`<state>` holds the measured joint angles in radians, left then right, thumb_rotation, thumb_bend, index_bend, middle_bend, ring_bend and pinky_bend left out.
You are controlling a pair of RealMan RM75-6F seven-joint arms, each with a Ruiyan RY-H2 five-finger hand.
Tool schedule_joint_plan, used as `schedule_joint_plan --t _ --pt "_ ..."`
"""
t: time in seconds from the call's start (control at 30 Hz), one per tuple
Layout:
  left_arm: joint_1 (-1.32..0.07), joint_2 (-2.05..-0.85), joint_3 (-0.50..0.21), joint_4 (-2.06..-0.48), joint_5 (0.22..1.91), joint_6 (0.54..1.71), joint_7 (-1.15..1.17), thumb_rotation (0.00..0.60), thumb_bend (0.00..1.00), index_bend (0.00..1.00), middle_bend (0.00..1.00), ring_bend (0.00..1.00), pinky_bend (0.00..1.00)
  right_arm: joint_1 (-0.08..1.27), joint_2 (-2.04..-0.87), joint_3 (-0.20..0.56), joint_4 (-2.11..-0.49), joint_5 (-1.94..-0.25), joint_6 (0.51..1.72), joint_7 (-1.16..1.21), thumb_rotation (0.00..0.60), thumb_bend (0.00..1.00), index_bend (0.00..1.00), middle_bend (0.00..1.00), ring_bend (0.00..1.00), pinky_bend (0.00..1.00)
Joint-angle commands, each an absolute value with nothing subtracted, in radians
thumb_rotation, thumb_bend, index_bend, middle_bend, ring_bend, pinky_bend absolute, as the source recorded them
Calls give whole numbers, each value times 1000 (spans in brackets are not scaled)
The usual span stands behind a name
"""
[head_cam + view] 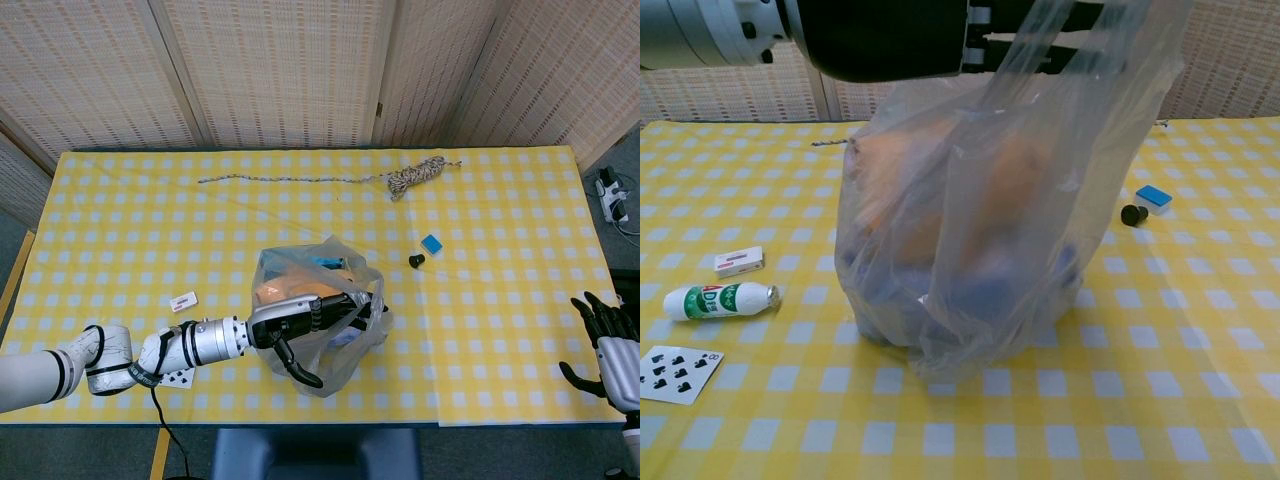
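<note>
My left hand [296,326] is hooked through the handles of a clear plastic bag [352,288] near the table's front middle. The bag stands on the yellow checked tablecloth [500,200], with orange and blue things showing dimly inside. In the chest view the left hand [902,36] is a dark shape at the top, its fingers through the bag [980,230] handles, which are pulled up and to the right. My right hand [608,343] hangs off the table's front right corner, its fingers spread and holding nothing.
A coiled rope [416,177] with a long tail lies at the back. A blue block [432,243] and a black cap [417,260] sit right of the bag. On its left lie a small white box [739,261], a white bottle [720,299] and a playing card [675,373].
</note>
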<state>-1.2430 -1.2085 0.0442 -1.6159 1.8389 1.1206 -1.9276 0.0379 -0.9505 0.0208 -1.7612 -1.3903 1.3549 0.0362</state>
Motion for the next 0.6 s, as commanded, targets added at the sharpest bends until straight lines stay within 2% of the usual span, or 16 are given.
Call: schedule_joint_plan --t 0.03,0.6 --pt "-1250 -1210 45 -1618 1839 1117 -1931 600 135 58 73 64 126 37 -950 20 -1760 -1392 1357 39 600 319 0 0 0 0" --pt "-1267 -1208 23 -1628 1803 1136 -1974 600 135 50 73 65 143 34 -946 21 -1756 -1398 1363 58 600 319 0 0 0 0"
